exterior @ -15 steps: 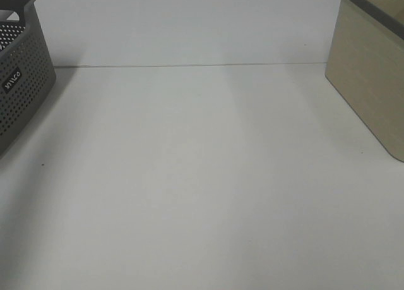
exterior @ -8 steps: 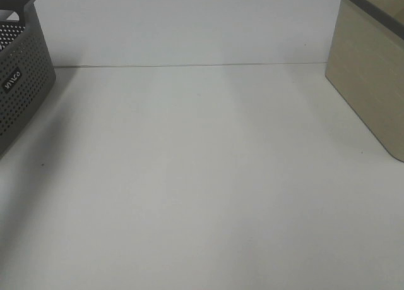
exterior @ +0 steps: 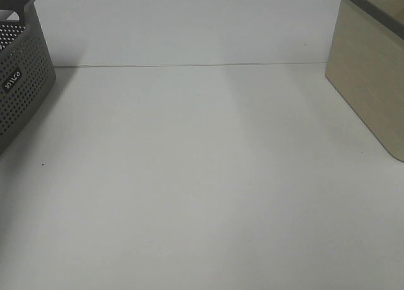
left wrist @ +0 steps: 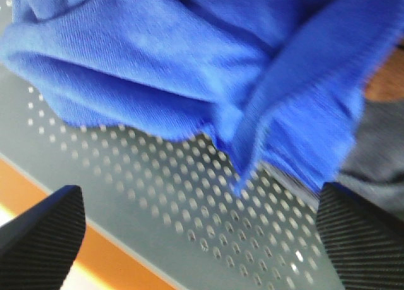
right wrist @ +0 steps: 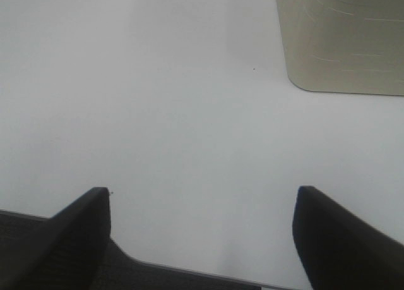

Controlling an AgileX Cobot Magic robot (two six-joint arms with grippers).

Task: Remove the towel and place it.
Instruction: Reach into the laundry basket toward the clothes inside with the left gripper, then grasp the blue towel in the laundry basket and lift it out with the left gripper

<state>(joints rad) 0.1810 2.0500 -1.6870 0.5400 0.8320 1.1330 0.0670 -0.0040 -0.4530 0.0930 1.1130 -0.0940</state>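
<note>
The towel is a crumpled royal-blue cloth filling most of the left wrist view, lying on the perforated grey plastic of the basket. My left gripper hovers close over it, jaws wide apart with nothing between the two black fingertips. My right gripper is open over bare white table, holding nothing. Neither gripper nor the towel appears in the exterior high view.
A dark grey perforated basket stands at the far left edge of the white table. A beige bin stands at the far right, also seen as the beige bin in the right wrist view.
</note>
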